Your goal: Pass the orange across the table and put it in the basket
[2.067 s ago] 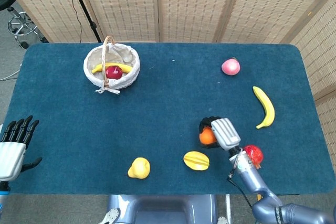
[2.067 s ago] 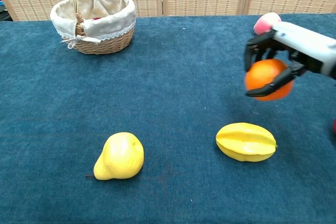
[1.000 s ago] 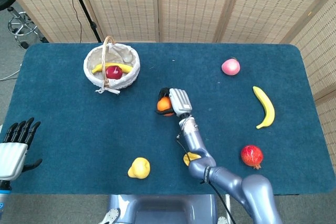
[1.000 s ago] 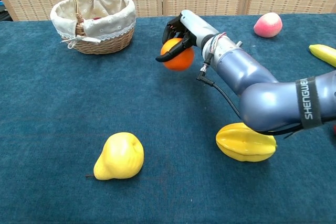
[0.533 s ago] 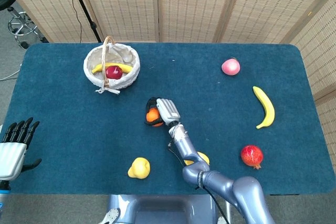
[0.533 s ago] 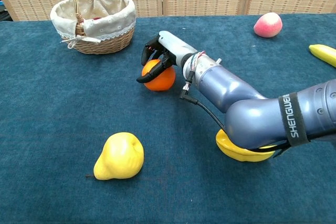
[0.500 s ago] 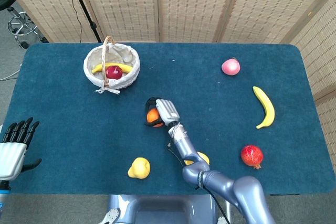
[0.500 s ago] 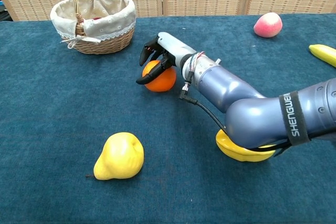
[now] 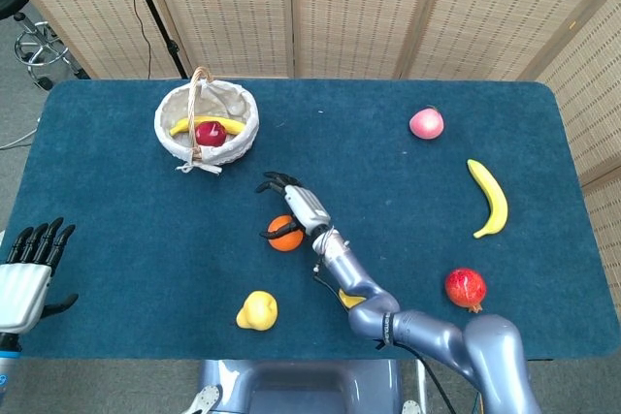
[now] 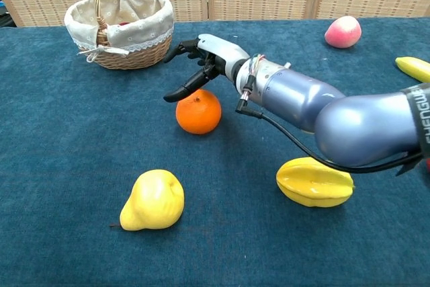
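Handover step judged to be in hand — the orange (image 10: 198, 111) is set down mid-table (image 9: 116, 239), roughly central, slightly toward the near edge, and is held by neither hand. The right hand (image 10: 201, 58) is seen just above and behind the orange with fingers spread wide, nothing gripped; whether a fingertip touches the peel cannot be told. The left hand (image 9: 27, 269) is parked off the near-left corner, fingers apart and about level, nothing held. Next move, as a judgement: the right arm needs to be cleared back, then the left hand brought in across the table, closed round the orange and carried to the basket (image 9: 175, 138) at the far-left — the tall handle has to be cleared on the way in. Risk: a round fruit on cloth may be nudged and rolled by a clumsy approach. Counts, near to far: one yellow pear (image 9: 257, 310) by the near edge; one yellow starfruit (image 10: 314, 181), mostly hidden under the right arm in the head view; one pomegranate (image 9: 465, 287) toward the near-right corner; one orange; one loose banana (image 9: 490, 199) by the right edge; one peach (image 9: 426, 123) toward the far-right; one basket, in which one banana (image 9: 233, 126) and one red fruit (image 9: 210, 133) are lying. Two bananas in all.
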Robot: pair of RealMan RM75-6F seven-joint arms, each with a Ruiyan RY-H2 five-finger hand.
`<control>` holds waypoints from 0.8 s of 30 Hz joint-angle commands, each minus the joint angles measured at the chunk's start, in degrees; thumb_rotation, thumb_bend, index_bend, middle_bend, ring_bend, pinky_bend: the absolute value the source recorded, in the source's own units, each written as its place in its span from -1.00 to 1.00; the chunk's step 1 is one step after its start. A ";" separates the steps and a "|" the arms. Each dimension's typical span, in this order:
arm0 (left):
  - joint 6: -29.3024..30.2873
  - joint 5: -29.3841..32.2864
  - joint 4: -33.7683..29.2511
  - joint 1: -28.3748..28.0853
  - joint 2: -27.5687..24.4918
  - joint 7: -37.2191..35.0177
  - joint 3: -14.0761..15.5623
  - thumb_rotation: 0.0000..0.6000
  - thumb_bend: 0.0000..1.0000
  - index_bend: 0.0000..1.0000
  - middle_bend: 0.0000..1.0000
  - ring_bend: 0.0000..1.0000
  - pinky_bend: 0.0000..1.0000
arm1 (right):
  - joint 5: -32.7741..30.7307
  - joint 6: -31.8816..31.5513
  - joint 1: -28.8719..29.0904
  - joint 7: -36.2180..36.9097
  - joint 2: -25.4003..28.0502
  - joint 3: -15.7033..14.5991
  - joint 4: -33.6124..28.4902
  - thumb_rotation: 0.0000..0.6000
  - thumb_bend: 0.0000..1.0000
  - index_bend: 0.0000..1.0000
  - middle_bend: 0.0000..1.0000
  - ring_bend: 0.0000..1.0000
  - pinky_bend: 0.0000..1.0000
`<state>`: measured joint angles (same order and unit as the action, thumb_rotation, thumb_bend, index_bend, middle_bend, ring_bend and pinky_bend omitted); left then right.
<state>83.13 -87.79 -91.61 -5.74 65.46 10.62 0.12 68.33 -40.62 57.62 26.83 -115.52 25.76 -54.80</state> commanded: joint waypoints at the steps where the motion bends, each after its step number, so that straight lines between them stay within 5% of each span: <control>1: -0.08 -0.03 0.04 -0.05 0.07 0.15 0.04 1.00 -1.00 -1.00 -1.00 -1.00 -0.88 | 3.52 2.17 -3.71 5.85 8.53 -2.25 -10.76 1.00 -1.00 -0.50 -0.83 -0.97 -0.94; 4: -0.13 -0.02 0.09 -0.07 0.17 0.33 0.06 1.00 -1.00 -1.00 -1.00 -1.00 -0.88 | 7.27 1.23 -5.52 3.28 13.81 -5.67 -15.29 1.00 -1.00 -0.49 -0.83 -0.97 -0.93; 12: 0.09 0.00 0.05 -0.01 0.38 0.99 0.03 1.00 -1.00 -1.00 -1.00 -1.00 -0.88 | 10.00 -7.33 -13.64 -18.57 28.09 -14.73 -27.97 1.00 -1.00 -0.48 -0.82 -0.96 -0.93; 18: 0.00 0.12 0.08 -0.06 0.59 1.54 0.00 1.00 -1.00 -1.00 -1.00 -1.00 -0.88 | 9.26 -15.56 -20.60 -30.87 38.64 -18.79 -39.28 1.00 -1.00 -0.44 -0.78 -0.94 -0.92; 24: -0.67 -0.14 0.25 -0.35 1.18 2.43 0.32 1.00 -1.00 -1.00 -1.00 -1.00 -0.88 | 11.34 -23.36 -26.26 -34.67 46.49 -21.05 -45.51 1.00 -1.00 -0.40 -0.76 -0.92 -0.92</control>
<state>82.59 -87.91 -91.41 -6.02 66.55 12.96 0.39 78.48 -60.88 34.22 -5.66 -72.14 6.48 -97.49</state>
